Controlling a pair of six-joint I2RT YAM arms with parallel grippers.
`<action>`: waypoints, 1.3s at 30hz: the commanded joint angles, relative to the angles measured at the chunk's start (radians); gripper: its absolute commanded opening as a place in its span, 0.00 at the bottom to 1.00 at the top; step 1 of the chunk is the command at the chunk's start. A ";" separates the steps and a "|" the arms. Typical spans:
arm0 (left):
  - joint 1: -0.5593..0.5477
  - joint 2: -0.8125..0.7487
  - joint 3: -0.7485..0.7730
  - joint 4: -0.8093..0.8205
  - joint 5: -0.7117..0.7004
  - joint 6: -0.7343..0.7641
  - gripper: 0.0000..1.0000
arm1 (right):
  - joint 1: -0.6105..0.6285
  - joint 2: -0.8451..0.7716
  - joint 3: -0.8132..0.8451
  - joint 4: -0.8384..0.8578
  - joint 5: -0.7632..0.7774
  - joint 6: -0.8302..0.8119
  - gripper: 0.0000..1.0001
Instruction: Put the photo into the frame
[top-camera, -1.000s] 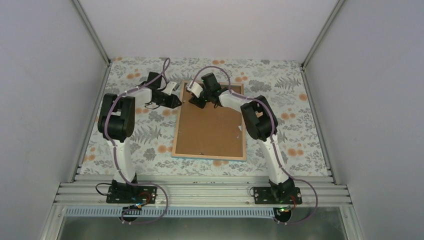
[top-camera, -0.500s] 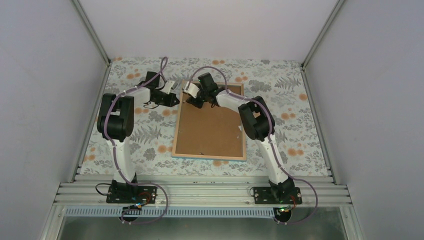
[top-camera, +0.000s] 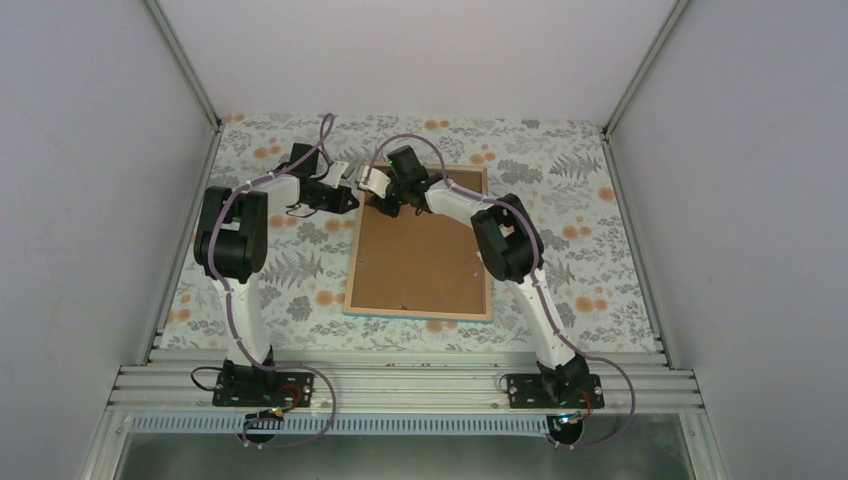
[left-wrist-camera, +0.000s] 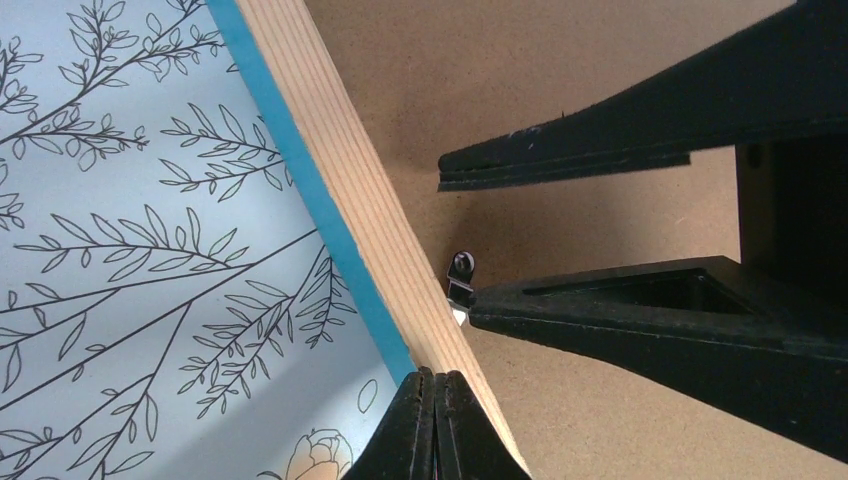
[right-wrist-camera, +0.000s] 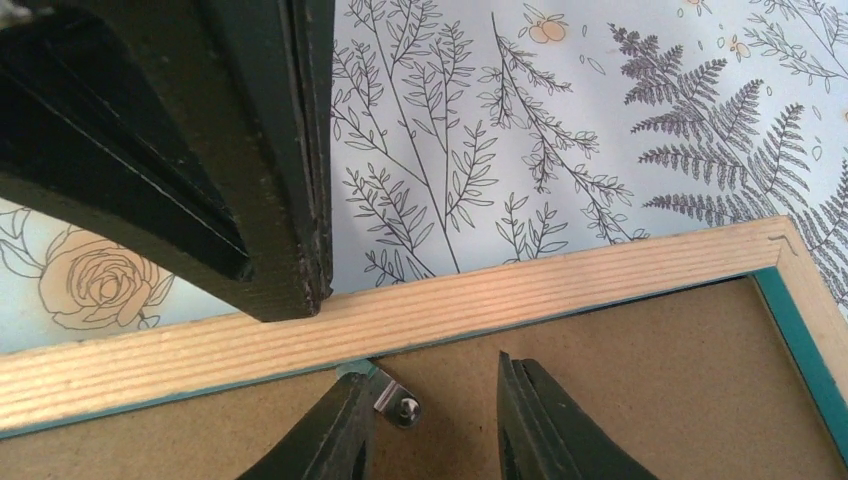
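We see the floral tabletop (top-camera: 250, 300) carrying the frame (top-camera: 420, 313), which lies flat and face down around the middle, reaching toward the far edge. Its brown backing board (top-camera: 425, 255) faces up and its teal front faces down. At the frame's far left corner, the left gripper (left-wrist-camera: 435, 380) has its fingers pressed together, tips at the outer side of the wooden rim. The right gripper (right-wrist-camera: 430, 385) hovers over the board just inside that rim, fingers apart, with a small metal tab (right-wrist-camera: 398, 403) just beside one of them.
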 joint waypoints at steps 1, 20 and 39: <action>-0.019 0.047 -0.013 -0.013 0.019 0.009 0.02 | 0.030 0.065 -0.006 -0.043 0.088 0.009 0.31; -0.038 -0.208 -0.075 0.065 -0.038 0.115 0.41 | -0.074 -0.279 -0.172 -0.137 -0.201 0.166 0.50; -0.498 -0.331 -0.129 0.126 -0.364 0.345 1.00 | -0.482 -0.603 -0.372 -0.422 -0.266 0.237 0.60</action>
